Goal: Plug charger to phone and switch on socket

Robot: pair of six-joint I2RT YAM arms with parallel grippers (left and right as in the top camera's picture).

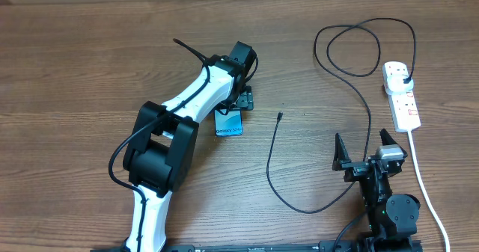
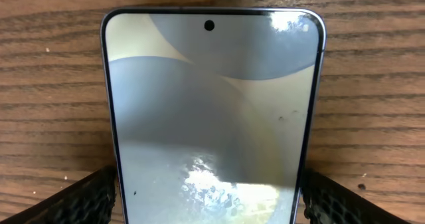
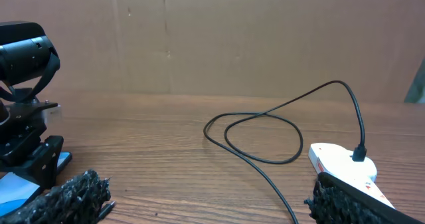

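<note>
The phone lies flat on the table, its blue screen partly under my left gripper. In the left wrist view the phone fills the frame and the left gripper has a finger against each long edge. The charger is a thin black cable. Its connector tip lies free on the table right of the phone, and its plug sits in the socket, a white power strip at the right. My right gripper is open and empty, raised near the front, with the tip well to the left of its left finger.
The charger cable makes a wide loop at the back right and a long bend near the front. The strip's thick white cord runs to the front right edge. A brown board stands behind the table.
</note>
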